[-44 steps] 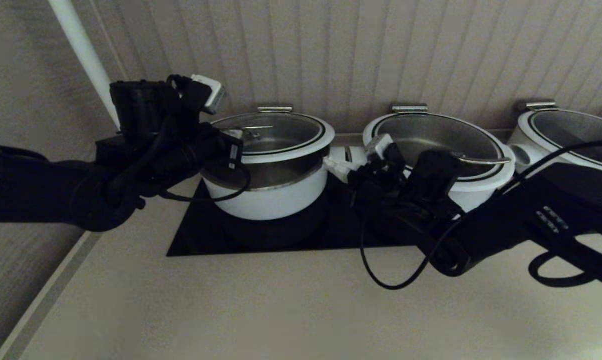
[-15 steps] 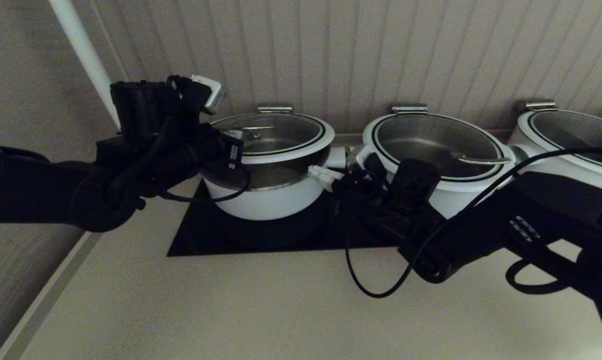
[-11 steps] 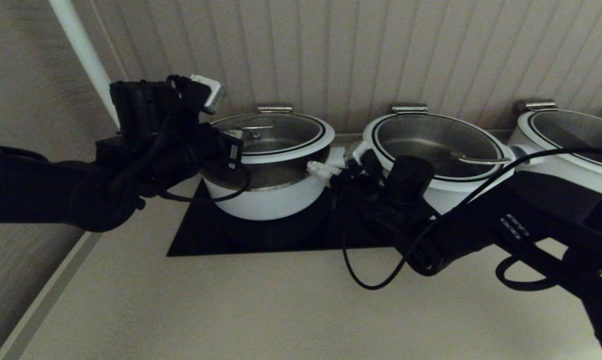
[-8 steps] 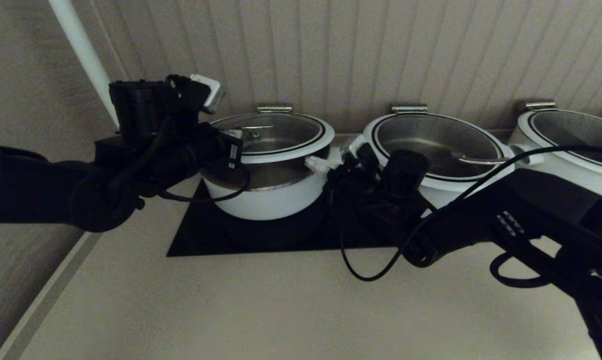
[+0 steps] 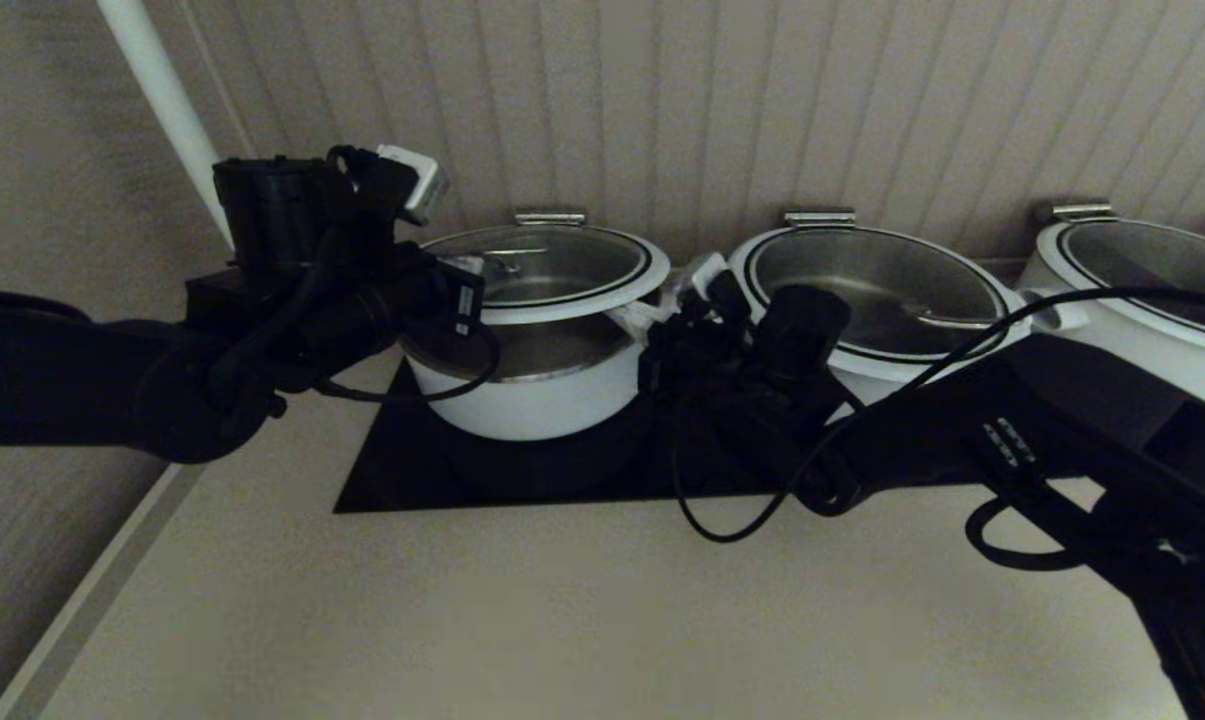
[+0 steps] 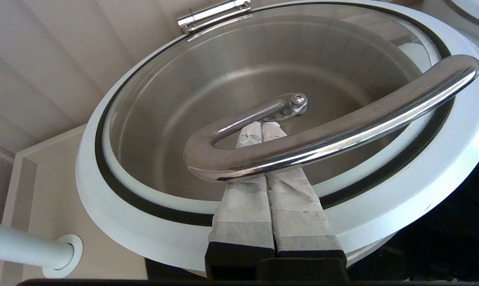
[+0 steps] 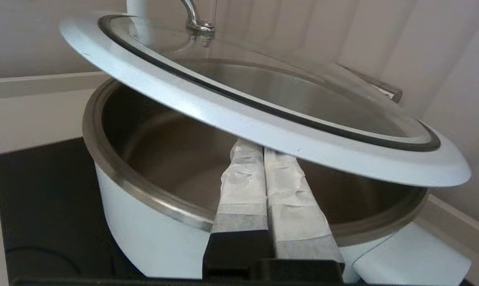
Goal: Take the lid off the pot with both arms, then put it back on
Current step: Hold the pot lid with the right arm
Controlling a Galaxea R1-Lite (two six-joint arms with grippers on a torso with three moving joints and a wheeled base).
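Observation:
The lid [image 5: 552, 268], clear glass with a white rim, hangs tilted above the deep white pot [image 5: 532, 395] on the left. My left gripper [image 5: 482, 268] is shut, and its taped fingers [image 6: 243, 198] pass under the steel handle [image 6: 342, 131] and carry the lid [image 6: 442, 147]. My right gripper [image 5: 644, 315] is shut, and its taped fingers [image 7: 287, 186] reach under the lid's right rim [image 7: 239, 111], over the open pot [image 7: 152, 222]. The right gripper's tips [image 7: 252, 147] touch or nearly touch the rim's underside. Neither gripper has anything between its fingers.
Two wider white pots with glass lids stand to the right, one in the middle [image 5: 862, 290] and one at the far right [image 5: 1142, 270]. The pot stands on a black cooktop [image 5: 412, 470]. A white pole [image 5: 162, 100] and the panelled wall are behind. Bare counter [image 5: 562, 620] lies in front.
My right gripper has moved left from beside the middle pot to under the lid's right rim. The left arm has kept the lid raised and hardly moved.

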